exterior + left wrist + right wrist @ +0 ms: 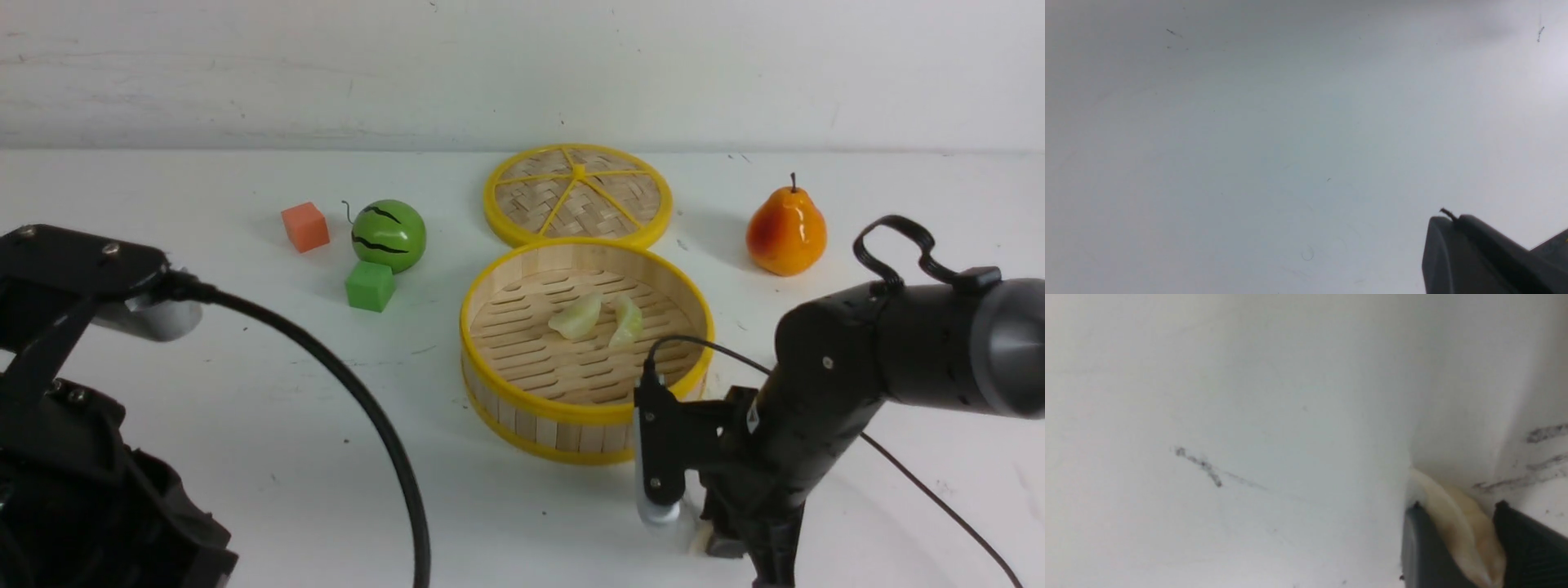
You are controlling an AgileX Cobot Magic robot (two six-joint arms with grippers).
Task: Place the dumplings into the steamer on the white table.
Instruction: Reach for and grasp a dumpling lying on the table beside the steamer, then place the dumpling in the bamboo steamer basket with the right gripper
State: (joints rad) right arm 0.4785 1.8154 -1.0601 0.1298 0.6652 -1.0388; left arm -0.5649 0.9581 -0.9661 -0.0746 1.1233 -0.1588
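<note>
Right gripper (pixel 1458 505) pinching cream, glossy held dumpling (pixel 1453 533) low at white table (pixel 245 457). Just beyond gripper: steamer (pixel 498 408), containing two dumplings (pixel 575 317), pale greenish, pleated, side by side mid-floor. Left gripper (pixel 1453 249) well apart; fingers shut.

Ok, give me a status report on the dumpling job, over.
Right gripper shut on a dumpling, low beside the steamer. Left gripper off to the left, shut. Two dumplings already in steamer. Nothing seen in the way.
</note>
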